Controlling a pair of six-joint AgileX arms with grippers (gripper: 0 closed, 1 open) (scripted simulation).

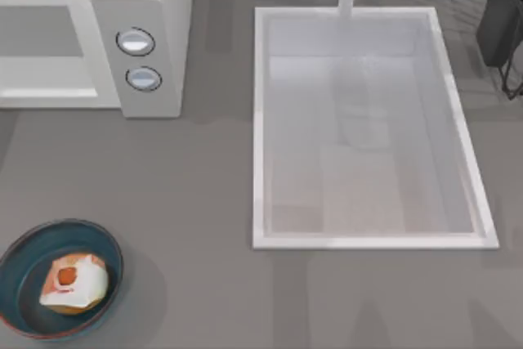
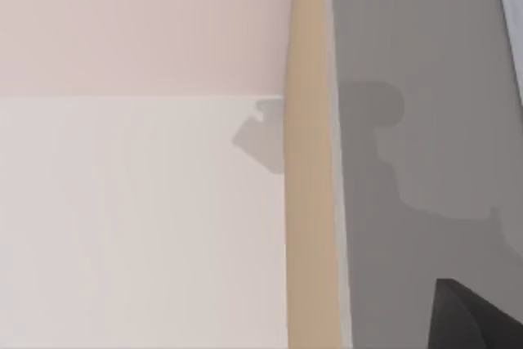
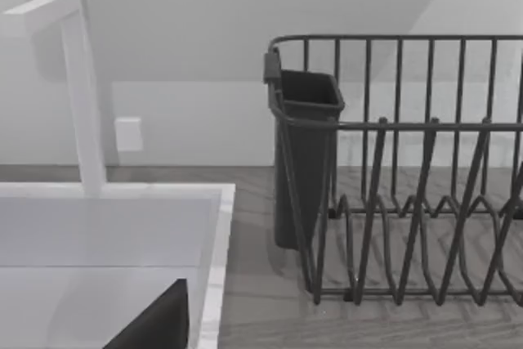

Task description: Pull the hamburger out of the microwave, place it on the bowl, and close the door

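top: hamburger [image 1: 75, 282] sits in the bowl [image 1: 24, 251] at the counter's [image 1: 196, 202] front left; microwave [image 1: 147, 30] back left, door state unclear, closing it looks like my remaining step | left wrist: pale wall, tan strip; fingers cannot tell | right wrist: sink [image 3: 214, 226], dish rack [image 3: 392, 185]; fingers cannot tell
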